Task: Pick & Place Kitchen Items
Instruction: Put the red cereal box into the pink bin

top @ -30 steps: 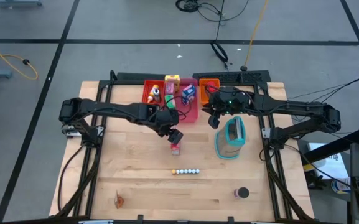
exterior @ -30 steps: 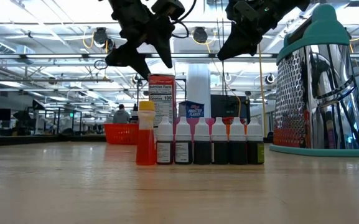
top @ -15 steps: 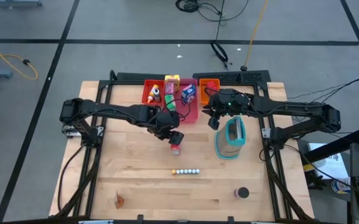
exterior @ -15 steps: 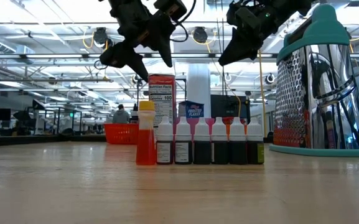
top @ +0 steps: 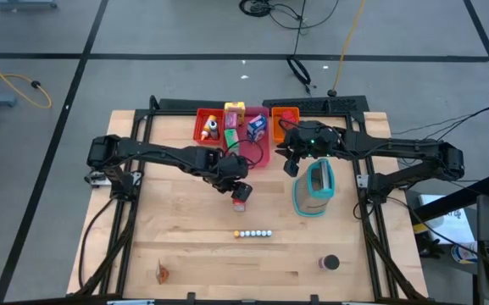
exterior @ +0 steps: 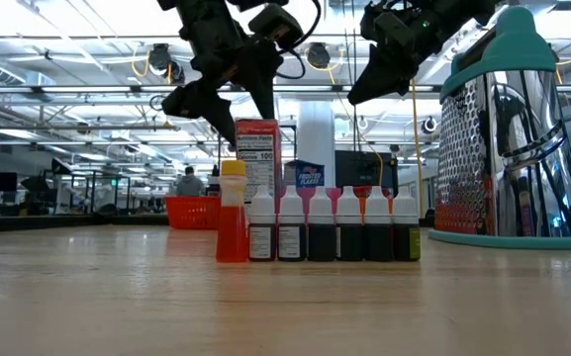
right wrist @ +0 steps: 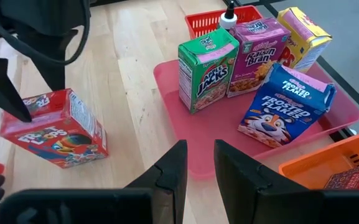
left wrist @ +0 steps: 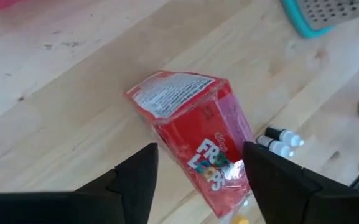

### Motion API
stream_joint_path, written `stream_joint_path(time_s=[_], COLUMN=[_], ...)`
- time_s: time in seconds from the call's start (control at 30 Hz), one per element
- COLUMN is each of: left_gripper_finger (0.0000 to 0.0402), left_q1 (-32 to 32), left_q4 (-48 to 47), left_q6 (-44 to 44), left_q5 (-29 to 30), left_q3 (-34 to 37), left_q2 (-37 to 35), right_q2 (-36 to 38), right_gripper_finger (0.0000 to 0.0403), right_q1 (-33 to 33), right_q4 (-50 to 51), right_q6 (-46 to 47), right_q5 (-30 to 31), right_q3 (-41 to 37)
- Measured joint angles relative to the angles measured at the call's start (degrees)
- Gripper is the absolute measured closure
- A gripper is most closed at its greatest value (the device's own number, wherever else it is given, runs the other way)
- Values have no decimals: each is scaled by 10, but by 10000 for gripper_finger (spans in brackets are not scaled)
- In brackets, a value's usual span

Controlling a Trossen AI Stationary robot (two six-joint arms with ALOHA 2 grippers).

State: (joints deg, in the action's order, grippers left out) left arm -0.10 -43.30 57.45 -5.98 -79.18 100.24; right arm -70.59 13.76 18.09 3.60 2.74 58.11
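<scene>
Red Froot Loops box [left wrist: 195, 134] stood between the left gripper's [left wrist: 195, 183] spread fingers at frame centre, where an off-centre close could topple it onto the tiny bottles [left wrist: 279, 140]; the right gripper [right wrist: 198, 168] hovered narrowly open.

The high view looks down at a slant on the whole table [top: 185, 254]. The low view sits at tabletop height, level, close behind a row of tiny bottles [exterior: 334, 225]. Both wrist views look down from near — sharing the red cereal box [left wrist: 195, 134], at 9 o'clock in the right one.
</scene>
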Motion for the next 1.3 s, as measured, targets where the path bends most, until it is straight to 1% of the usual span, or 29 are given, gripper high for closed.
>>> stream_joint_path(time_s=[0.07, 0.13, 0.37, 0.4, 0.6, 0.9, 1.1, 1.2, 1.3], left_gripper_finger=[191, 223, 377, 388, 398, 401, 401, 401, 401], left_q1=[0, 1, 1, 1, 6, 25, 43, 62, 91], left_q4=[0, 1, 0, 0, -1, -4, -6, 1, -2], left_q6=[-6, -12, -67, -76, -93, -107, -146, -172, -197], left_q5=[0, 0, -1, -1, -1, -18, -15, -15, -5], left_q3=[0, 0, 0, 0, 0, -6, -62, -98, -117], left_q2=[0, 0, 0, 0, 0, -32, -40, -40, -40], right_q2=[0, 0, 0, 0, 0, 0, 0, 0, 0], right_gripper_finger=[328, 328, 328, 328, 328, 328, 328, 328, 328], right_q1=[0, 0, 0, 0, 0, 0, 0, 0, 0], right_q4=[0, 1, 1, 1, 1, 1, 1, -1, -1], right_q6=[0, 0, 0, 0, 0, 0, 0, 1, 1], right_q5=[0, 0, 0, 0, 0, 0, 0, 0, 0], right_q3=[0, 0, 0, 0, 0, 0, 0, 0, 0])
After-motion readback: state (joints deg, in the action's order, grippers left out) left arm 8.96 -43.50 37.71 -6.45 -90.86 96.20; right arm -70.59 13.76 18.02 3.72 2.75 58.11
